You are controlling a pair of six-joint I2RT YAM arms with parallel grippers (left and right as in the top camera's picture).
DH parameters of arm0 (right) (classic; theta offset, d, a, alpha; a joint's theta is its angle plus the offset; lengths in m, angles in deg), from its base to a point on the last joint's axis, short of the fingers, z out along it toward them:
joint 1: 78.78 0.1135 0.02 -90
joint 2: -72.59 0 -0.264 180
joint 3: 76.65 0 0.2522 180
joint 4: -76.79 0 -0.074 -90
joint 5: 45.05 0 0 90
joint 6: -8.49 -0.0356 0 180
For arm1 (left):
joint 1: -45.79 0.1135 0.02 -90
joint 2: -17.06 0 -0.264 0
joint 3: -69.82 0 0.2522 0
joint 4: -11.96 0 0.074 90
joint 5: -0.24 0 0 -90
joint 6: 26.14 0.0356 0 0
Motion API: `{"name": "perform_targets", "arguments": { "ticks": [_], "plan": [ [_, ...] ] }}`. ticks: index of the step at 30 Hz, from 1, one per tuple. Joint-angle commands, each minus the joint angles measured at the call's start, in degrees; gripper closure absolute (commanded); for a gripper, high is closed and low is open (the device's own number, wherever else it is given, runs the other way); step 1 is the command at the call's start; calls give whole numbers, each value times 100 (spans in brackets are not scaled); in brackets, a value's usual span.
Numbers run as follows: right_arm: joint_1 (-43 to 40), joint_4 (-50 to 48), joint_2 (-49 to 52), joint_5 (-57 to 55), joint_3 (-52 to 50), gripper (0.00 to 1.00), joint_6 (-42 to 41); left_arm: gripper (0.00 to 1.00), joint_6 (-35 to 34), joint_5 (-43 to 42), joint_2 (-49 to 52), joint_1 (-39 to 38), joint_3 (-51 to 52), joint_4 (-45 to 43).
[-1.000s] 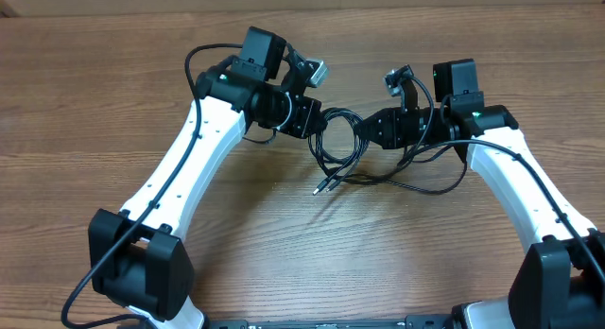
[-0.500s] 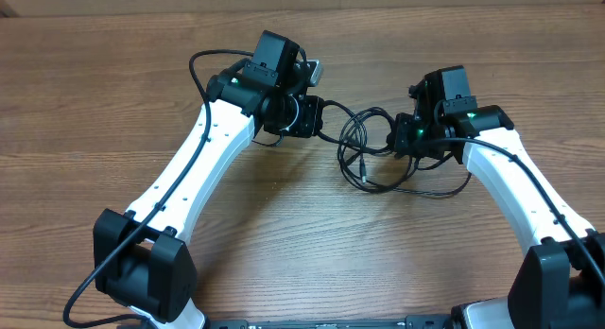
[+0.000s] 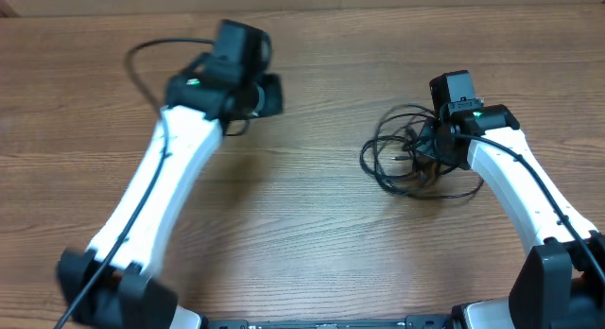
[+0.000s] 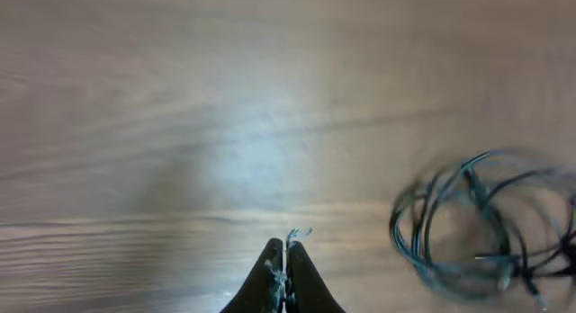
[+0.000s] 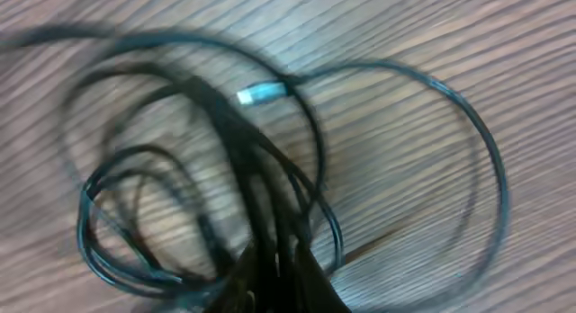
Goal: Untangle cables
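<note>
Mostly, motion blur is smearing the detail here. In the left wrist view the cables are showing only as a hazy dark tangle near the lower right edge. Part of the loops is running out of the frame, and single strands are blending into one another. The left pincer is showing only its tips at the bottom edge; they are pressing together with nothing between them. A small pale fleck at the tips is too blurred to identify. From overhead that pincer is hovering over bare tabletop at the upper left, well apart from the bundle, and the left arm is looking streaked.

The cables are hanging over the tabletop right of centre in loose overlapping loops, beside and partly under the end of the right arm, which is hiding where the strands are meeting. In the right wrist view the right pincer is sitting cut off at the bottom edge as a dark shape. Several strands are converging into it, and it is clenching on the cables there, though how many it is pinching is impossible to count. One silver-tipped plug is showing against the wood among the upper loops, its shape softened by blur. A small green light is glowing on the right arm.
</note>
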Motion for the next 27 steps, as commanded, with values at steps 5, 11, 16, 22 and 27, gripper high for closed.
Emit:
{"name": "perform_targets", "arguments": {
  "ticks": [5,11,16,22,27],
  "plan": [
    [11,-809,-105,2610,52,96,1453,96,-306,-334,-304,50,-105,127],
    [11,-1067,-105,3779,52,96,1635,94,-334,-686,72,-17,2,337],
    [11,-721,-105,3003,50,96,1309,91,-590,-1248,684,-20,2,452],
    [11,-540,-105,2924,50,96,1307,47,-575,-1733,1482,-227,2,177],
    [11,-531,-105,3182,50,96,1309,32,181,-1961,2096,-577,2,-431]
  ]
}}
